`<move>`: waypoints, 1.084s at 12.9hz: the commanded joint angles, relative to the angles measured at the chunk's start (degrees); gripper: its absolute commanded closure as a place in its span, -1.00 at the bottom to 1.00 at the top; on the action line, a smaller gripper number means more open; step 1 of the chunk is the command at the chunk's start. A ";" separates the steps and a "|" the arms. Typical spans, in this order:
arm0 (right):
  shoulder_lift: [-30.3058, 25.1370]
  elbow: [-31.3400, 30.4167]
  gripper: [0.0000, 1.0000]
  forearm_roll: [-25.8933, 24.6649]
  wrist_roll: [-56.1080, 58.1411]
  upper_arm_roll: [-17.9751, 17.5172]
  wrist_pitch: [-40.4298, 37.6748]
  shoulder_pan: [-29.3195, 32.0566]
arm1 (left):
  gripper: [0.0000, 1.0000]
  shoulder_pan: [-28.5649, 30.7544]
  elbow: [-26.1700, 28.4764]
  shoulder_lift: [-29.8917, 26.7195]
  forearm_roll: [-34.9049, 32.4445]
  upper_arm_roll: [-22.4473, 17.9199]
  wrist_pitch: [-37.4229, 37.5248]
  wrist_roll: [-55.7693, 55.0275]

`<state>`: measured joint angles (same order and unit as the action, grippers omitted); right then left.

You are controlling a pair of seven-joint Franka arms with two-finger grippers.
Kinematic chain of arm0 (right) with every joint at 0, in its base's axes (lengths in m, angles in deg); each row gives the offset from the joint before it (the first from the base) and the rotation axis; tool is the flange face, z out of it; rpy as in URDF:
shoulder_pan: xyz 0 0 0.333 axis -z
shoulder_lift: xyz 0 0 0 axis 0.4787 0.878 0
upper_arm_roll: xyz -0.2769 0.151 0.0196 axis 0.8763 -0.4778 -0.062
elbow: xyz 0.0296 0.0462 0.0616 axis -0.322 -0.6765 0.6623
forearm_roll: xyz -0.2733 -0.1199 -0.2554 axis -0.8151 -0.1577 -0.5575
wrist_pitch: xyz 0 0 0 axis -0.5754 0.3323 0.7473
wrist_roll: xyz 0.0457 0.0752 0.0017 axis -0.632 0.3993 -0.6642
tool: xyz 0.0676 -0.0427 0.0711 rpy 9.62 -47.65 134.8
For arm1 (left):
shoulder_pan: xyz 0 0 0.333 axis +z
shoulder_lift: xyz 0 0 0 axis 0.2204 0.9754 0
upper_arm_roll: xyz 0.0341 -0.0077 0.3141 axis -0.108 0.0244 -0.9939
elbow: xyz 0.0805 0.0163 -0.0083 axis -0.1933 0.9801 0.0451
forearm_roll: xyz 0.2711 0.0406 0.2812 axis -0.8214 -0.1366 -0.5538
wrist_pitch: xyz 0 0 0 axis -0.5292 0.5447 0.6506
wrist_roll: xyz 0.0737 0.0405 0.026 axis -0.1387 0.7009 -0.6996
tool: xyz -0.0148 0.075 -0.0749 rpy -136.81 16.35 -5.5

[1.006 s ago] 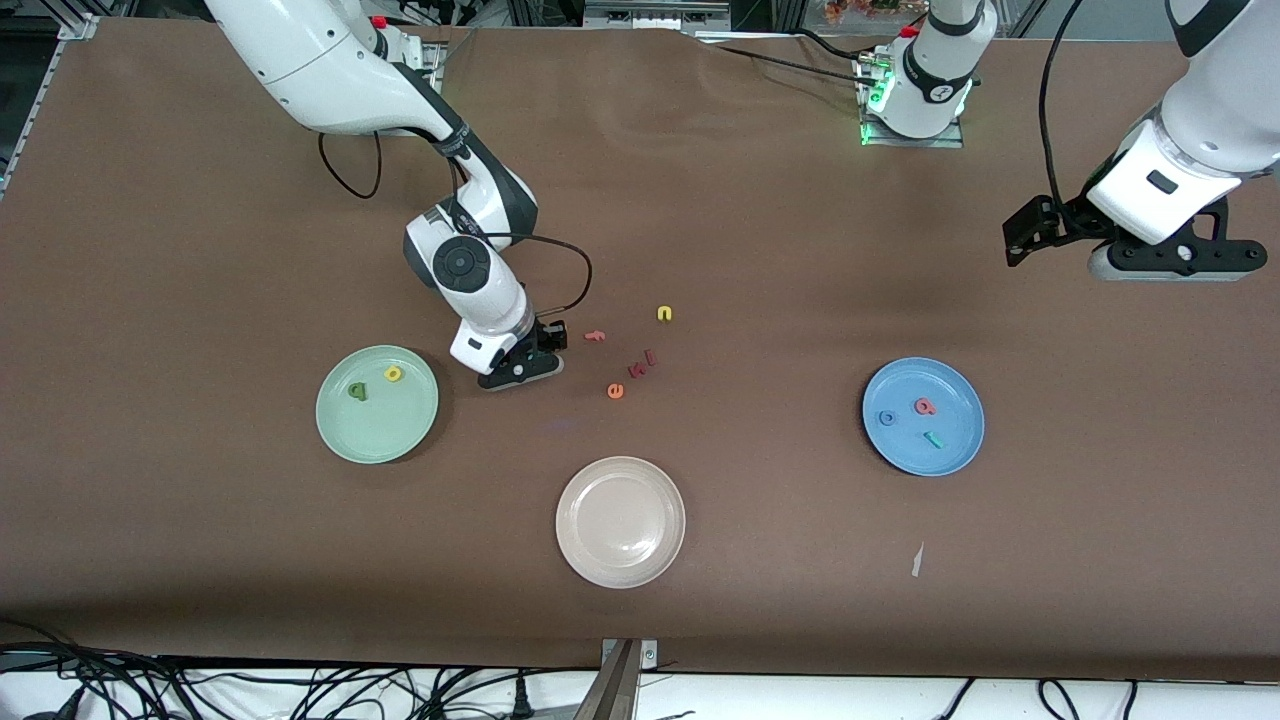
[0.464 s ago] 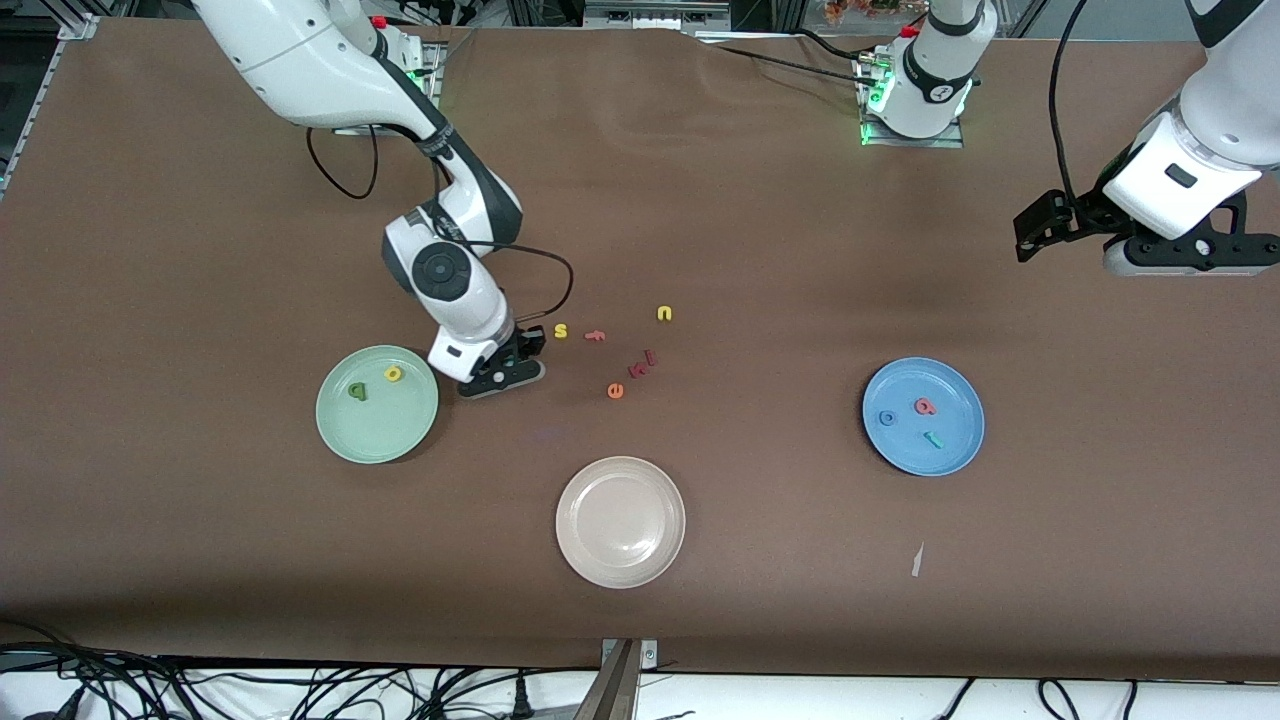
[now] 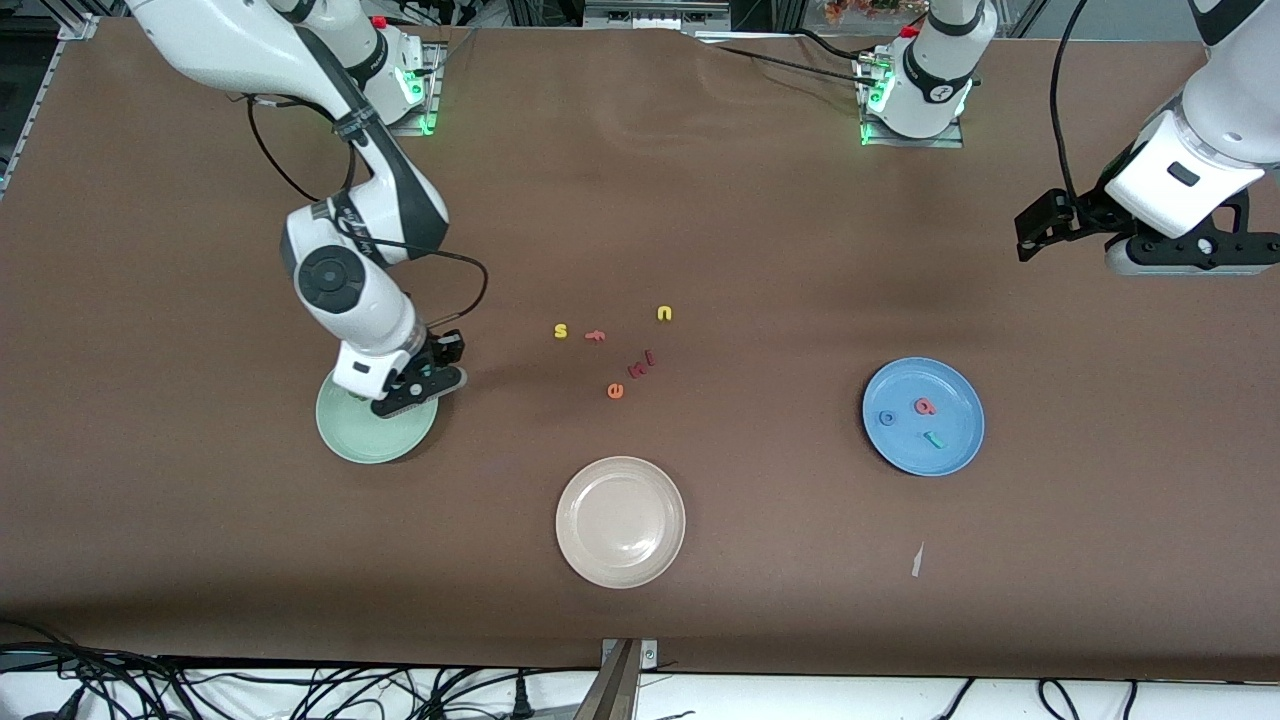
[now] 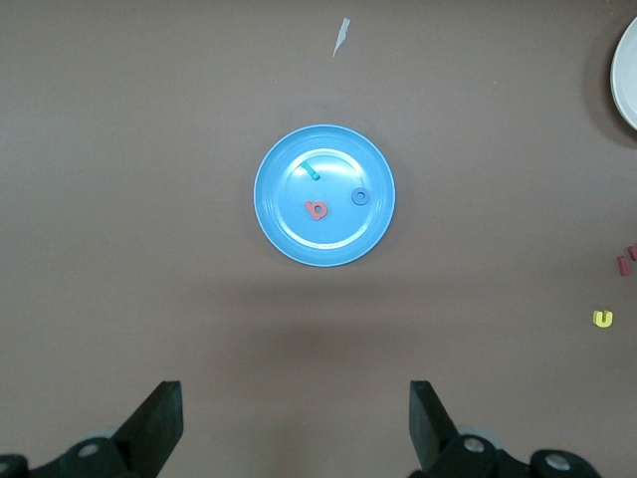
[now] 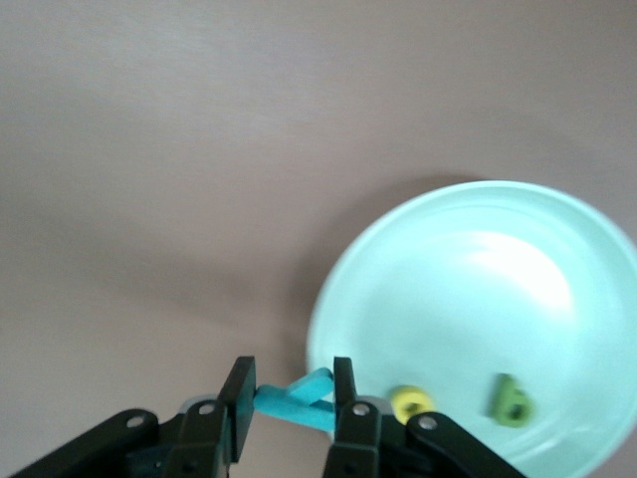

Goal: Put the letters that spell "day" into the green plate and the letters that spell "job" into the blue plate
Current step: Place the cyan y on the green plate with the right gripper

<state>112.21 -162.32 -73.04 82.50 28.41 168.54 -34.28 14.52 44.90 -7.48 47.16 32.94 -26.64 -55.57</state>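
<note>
My right gripper (image 5: 291,383) is shut on the teal-blue "y" (image 5: 299,398) and hangs over the rim of the green plate (image 3: 365,445) on the side toward the loose letters. In the right wrist view the yellow "a" (image 5: 410,401) and the dark green "d" (image 5: 512,400) lie in the green plate (image 5: 478,289). In the front view the right gripper (image 3: 410,386) covers them. The blue plate (image 3: 960,440) holds the blue "o" (image 3: 887,418), the red "b" (image 3: 925,406) and the teal "j" (image 3: 934,439). My left gripper (image 4: 296,398) waits open and empty, high over the left arm's end of the table.
A cream plate (image 3: 620,520) sits nearer the front camera, mid-table. Loose letters lie between the two plates: yellow "s" (image 3: 561,331), orange "f" (image 3: 595,336), yellow "u" (image 3: 664,314), dark red pieces (image 3: 644,363), orange "e" (image 3: 615,391). A paper scrap (image 3: 917,560) lies near the blue plate.
My right gripper has carried the "y" from beside the loose letters to over the green plate's rim, uncovering the yellow "s". The left arm shifted slightly outward early on.
</note>
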 commanded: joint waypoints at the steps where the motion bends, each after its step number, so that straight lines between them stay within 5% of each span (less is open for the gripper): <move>1: 0.24 -0.18 0.33 0.56 8.02 -0.63 -0.27 5.22 | -1.00 0.50 -1.91 0.77 0.59 0.05 1.74 0.66; 2: 0.42 -0.27 0.06 0.64 8.74 -0.55 -0.19 5.93 | -1.00 0.84 -1.91 0.77 0.42 0.05 2.09 0.66; 3: 0.42 -0.19 -0.97 0.64 8.66 -0.55 0.34 6.29 | -1.00 1.54 -2.00 0.77 0.33 0.05 2.44 0.66; 6: -0.11 1.04 -1.00 2.47 8.31 -0.37 1.22 6.99 | -1.00 2.42 -2.00 0.68 0.85 0.05 2.79 1.18; 9: -3.43 1.05 -1.00 10.74 7.17 -0.28 -1.31 7.61 | -1.00 2.61 -2.00 0.77 1.47 0.14 3.76 3.38; 14: -12.91 9.29 -1.00 11.19 -10.40 -0.55 -25.28 7.61 | -1.00 2.61 -2.00 0.68 1.56 0.23 3.94 3.38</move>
<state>103.91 -155.43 -63.42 75.95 28.28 150.79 -27.09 16.54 44.74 -7.45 47.16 32.94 -24.26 -53.85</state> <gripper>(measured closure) 0.000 0.000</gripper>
